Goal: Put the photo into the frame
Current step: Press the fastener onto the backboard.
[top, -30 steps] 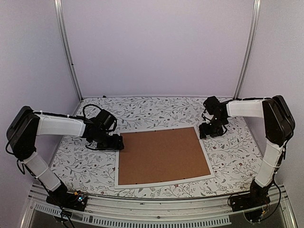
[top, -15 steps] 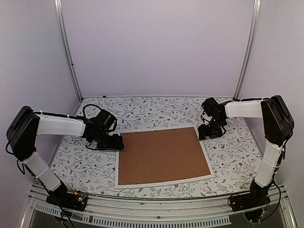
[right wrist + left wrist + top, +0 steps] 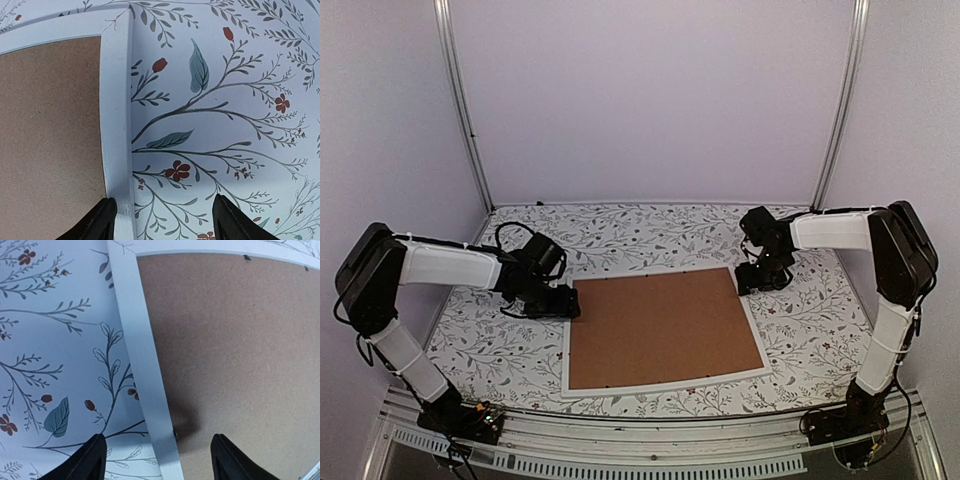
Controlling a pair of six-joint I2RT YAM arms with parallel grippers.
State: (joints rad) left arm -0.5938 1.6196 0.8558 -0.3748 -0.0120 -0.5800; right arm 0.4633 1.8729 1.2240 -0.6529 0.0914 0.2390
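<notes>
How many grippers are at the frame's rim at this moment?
2. The left gripper is over the frame's left rim, near its far-left corner. The right gripper is at the right rim, near the far-right corner. Neither is hidden.

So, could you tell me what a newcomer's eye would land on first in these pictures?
Most likely the big brown backing board filling the white frame, which lies back side up mid-table on the floral cloth. Then the two arms reaching in from either side: the left tool open astride the frame's left rail near its far corner, the right tool open at the far right corner.
</notes>
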